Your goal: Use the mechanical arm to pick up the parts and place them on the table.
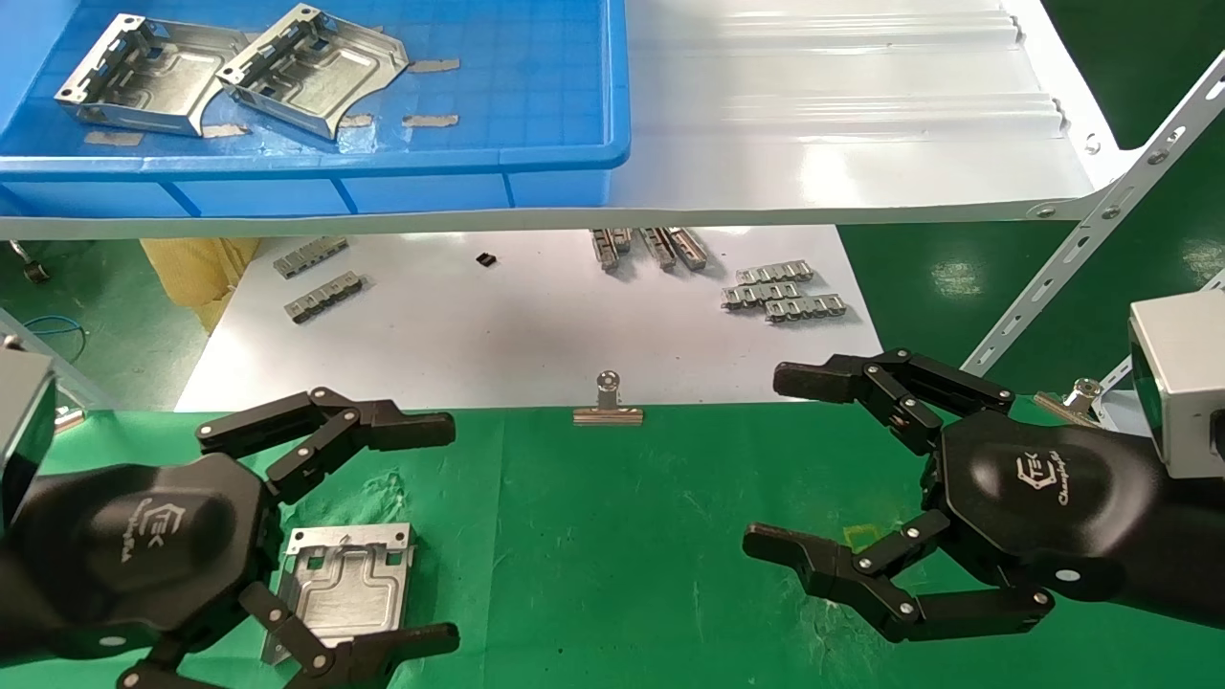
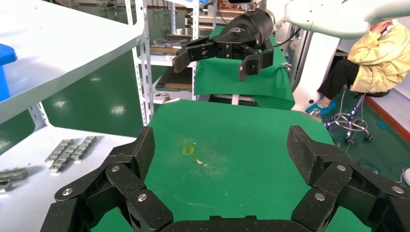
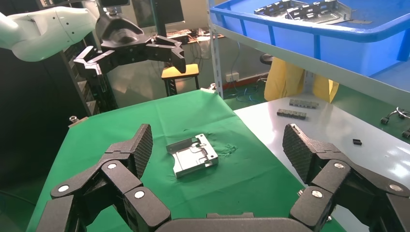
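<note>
Hovering, left hand: the black left hand [image 1: 287,536] hangs over the near-left corner of the green table [image 1: 612,536], fingers [image 1: 383,426] spread wide with nothing between them.
Part on the table: one silvery metal plate [image 1: 346,584] lies flat on the green cloth, right under that spread hand, partly covered by its lower fingers in the head view. Can't tell whether any finger actually touches it. The right wrist view shows the same plate [image 3: 192,155] lying flat out on the cloth.
Right hand: the black right hand [image 1: 861,498] floats above the right side of the table, well apart from the plate, fingers [image 1: 842,378] also spread and empty. From the left wrist camera it shows up as the far hand [image 2: 227,50], held up in the air above the cloth.
Parts in the bin: two more plates [image 1: 234,72] sit in the blue bin [image 1: 383,163] up on the white shelf [image 1: 842,124], edges overlapping, the right one resting tilted against the left.
Other bits: small grey clip strips [image 1: 785,292] are scattered on the white sheet [image 1: 526,335] beyond the cloth, with a few more [image 1: 316,277] on its left side.
Clip: a metal binder clip [image 1: 608,407] sits at the far edge of the green cloth, right where it meets the white sheet.
</note>
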